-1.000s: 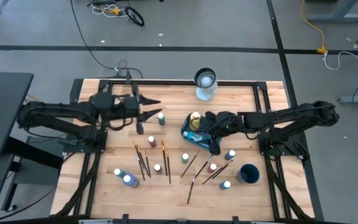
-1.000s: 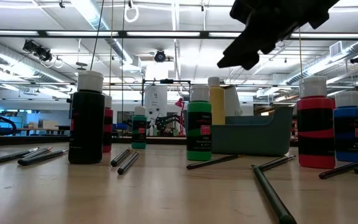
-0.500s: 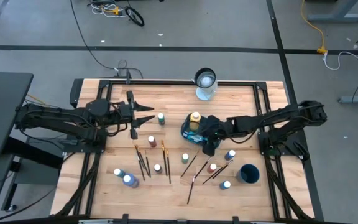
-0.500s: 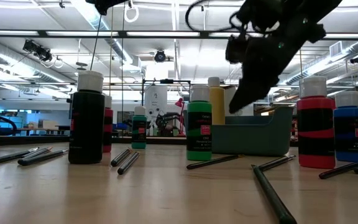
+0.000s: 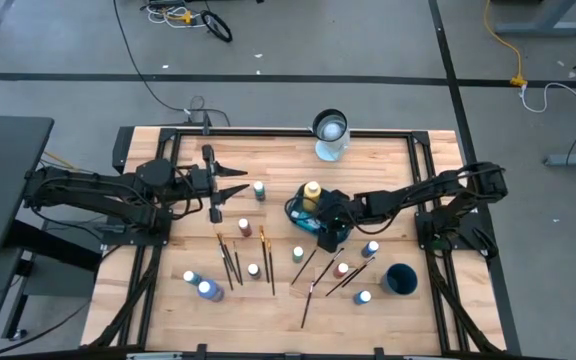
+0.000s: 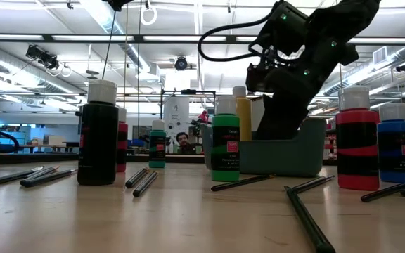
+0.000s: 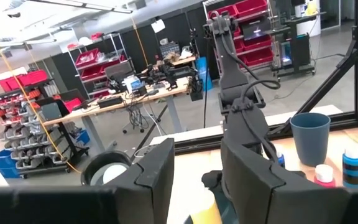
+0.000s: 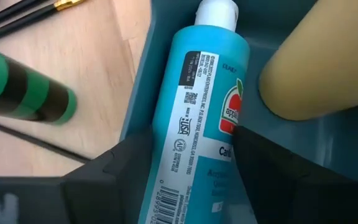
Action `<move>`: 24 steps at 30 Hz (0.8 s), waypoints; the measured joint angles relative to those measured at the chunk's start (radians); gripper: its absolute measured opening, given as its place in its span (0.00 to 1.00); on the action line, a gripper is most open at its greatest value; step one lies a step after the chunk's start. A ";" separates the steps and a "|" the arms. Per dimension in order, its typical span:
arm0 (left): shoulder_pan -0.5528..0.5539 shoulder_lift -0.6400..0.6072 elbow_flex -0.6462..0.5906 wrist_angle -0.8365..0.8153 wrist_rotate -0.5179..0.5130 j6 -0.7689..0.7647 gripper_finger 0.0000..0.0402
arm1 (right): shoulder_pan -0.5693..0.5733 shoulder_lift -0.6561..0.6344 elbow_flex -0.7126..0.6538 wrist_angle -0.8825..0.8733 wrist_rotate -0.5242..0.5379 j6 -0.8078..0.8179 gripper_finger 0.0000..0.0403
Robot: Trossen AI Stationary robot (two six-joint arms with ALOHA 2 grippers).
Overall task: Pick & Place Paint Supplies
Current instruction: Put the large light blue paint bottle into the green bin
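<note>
My right gripper (image 5: 326, 232) reaches down into the blue-grey bin (image 5: 298, 208) and is open around a turquoise paint bottle (image 8: 197, 93) with a white cap. A taller yellow bottle (image 5: 313, 190) stands upright in the bin beside it. My left gripper (image 5: 240, 185) hovers open and level above the table's left half, with nothing between its fingers. Small paint bottles (image 5: 244, 228) stand on their bases across the near half of the table. Thin dark brushes (image 5: 230, 260) lie flat among them. My right gripper straddles the turquoise bottle's body, one finger on each side. The fingers slant down from the table's right and lie along the bottle. Its white cap (image 8: 216, 12) points ahead and down into the bin; whether it rests there, I cannot tell.
A clear glass jar (image 5: 330, 135) stands at the far edge and a dark blue cup (image 5: 400, 278) at the near right. A green-labelled bottle (image 6: 225, 144) stands close to the bin. More brushes (image 5: 318, 275) cross the table below the bin.
My right gripper has sunk into the bin, tipped further downward and rolled, coming down around the turquoise bottle. The bin has shifted a little. My left gripper has drawn back toward the table's left edge and come down slightly, then kept still.
</note>
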 joint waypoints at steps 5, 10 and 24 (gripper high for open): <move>0.000 0.000 0.000 0.000 0.000 0.015 0.35 | -0.002 0.002 -0.002 0.016 0.008 -0.016 0.52; 0.000 0.000 0.000 -0.001 0.000 0.018 0.35 | -0.002 0.002 -0.002 0.006 0.008 -0.022 0.42; 0.000 0.000 0.000 -0.019 0.001 0.011 0.35 | -0.010 -0.020 -0.008 -0.004 0.078 -0.090 0.49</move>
